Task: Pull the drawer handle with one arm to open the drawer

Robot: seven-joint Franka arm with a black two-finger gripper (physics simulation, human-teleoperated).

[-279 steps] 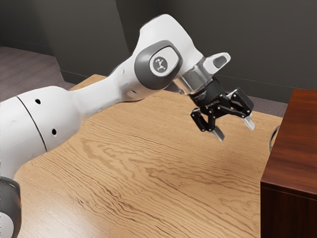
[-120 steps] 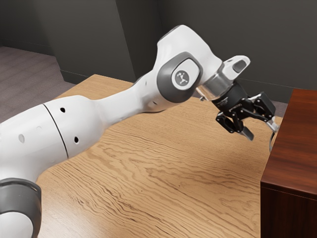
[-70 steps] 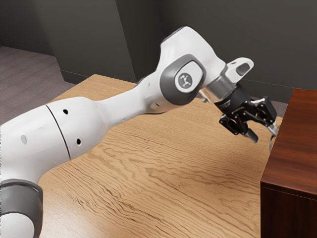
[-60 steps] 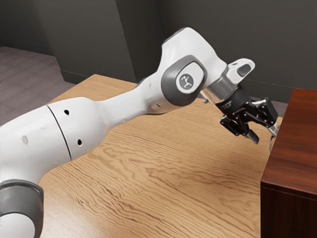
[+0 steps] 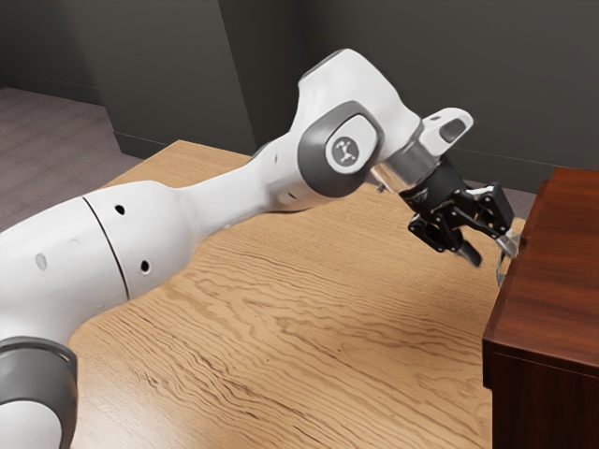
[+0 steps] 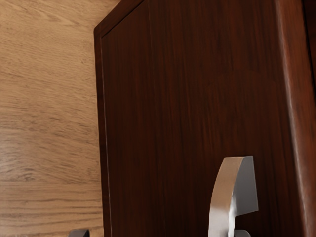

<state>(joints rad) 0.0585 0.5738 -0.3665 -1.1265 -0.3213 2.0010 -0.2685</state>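
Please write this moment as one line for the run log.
gripper: open, beside drawer handle | drawer: whether open, cannot tell | arm: stretched over table

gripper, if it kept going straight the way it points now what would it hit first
Most likely the silver handle, right at the gripper, then the dark wood drawer front behind it; depth is unclear.

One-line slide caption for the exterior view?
Franka gripper at the handle of a dark wooden drawer unit standing on a light wood table.
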